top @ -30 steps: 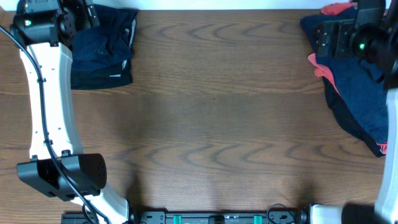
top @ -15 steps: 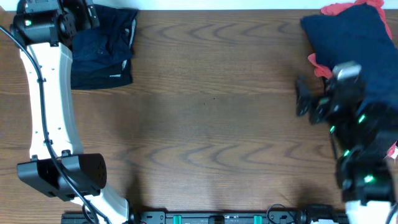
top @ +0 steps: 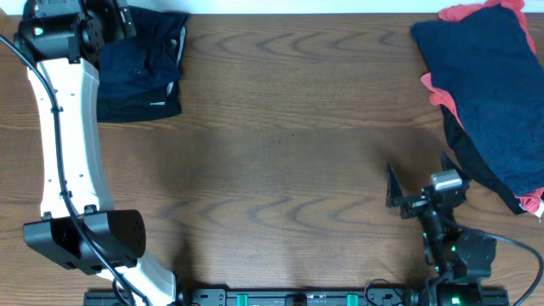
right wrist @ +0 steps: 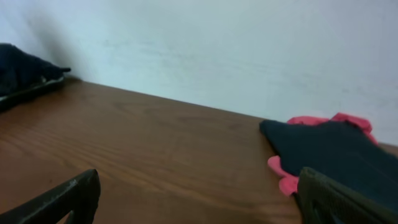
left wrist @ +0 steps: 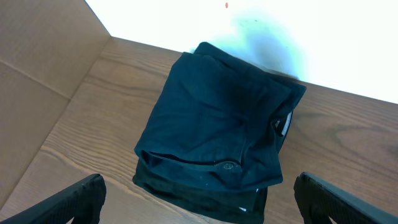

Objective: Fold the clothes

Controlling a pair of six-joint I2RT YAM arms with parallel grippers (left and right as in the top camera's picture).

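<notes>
The wood-grain counter fills the overhead view. The white left arm runs up its 9 o'clock side. At 2 o'clock lies the loose heap of clothes, navy fabric with coral-red edges showing at its left and top. At 10 o'clock sits the folded dark stack, navy on top of black with a pale trim. The left tool hovers above this stack, its fingers spread wide and touching nothing. The right arm sits low at 5 o'clock, and the right tool hangs over bare wood, fingers apart and empty, with the heap beyond it at 1 o'clock.
</notes>
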